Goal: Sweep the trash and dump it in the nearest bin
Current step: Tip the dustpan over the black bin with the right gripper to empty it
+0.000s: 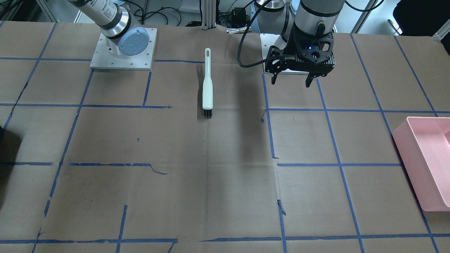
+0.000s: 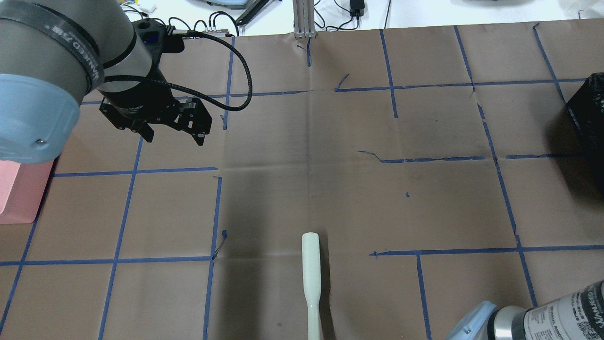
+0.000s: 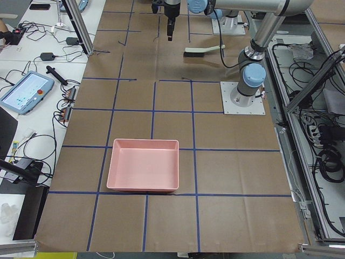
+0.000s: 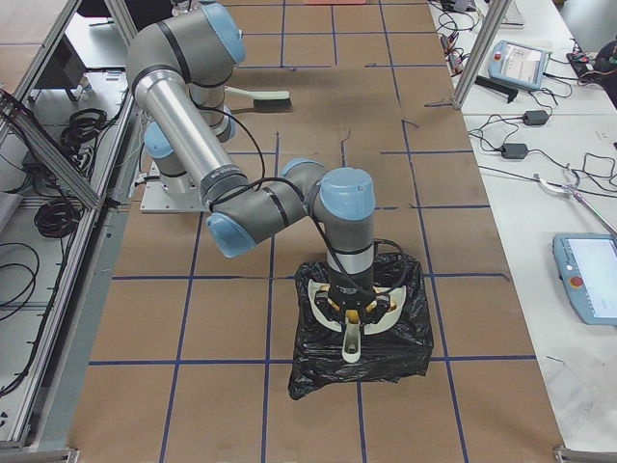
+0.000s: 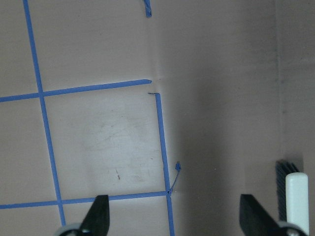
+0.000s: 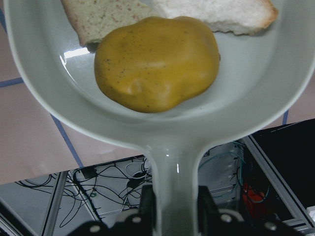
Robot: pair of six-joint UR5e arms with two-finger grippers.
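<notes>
The trash lies in a white dustpan (image 6: 162, 132): a yellow lump (image 6: 156, 61) with two bread pieces (image 6: 98, 19) (image 6: 216, 12) behind it. My right gripper (image 6: 176, 201) is shut on the dustpan's handle. In the exterior right view the right gripper (image 4: 352, 313) holds the dustpan (image 4: 352, 289) over the black bag bin (image 4: 405, 338). My left gripper (image 1: 291, 79) (image 2: 172, 134) hangs open and empty above the table, its fingertips (image 5: 101, 214) showing low in the left wrist view. A white brush (image 1: 207, 86) (image 2: 311, 278) (image 5: 297, 196) lies flat on the table beside it.
A pink tray bin (image 1: 427, 158) (image 3: 143, 171) sits at the table's end on my left. The black bin (image 2: 590, 113) stands at the right end. Brown paper with blue tape lines covers the table (image 1: 211, 175). Both arm bases are bolted along the robot's edge.
</notes>
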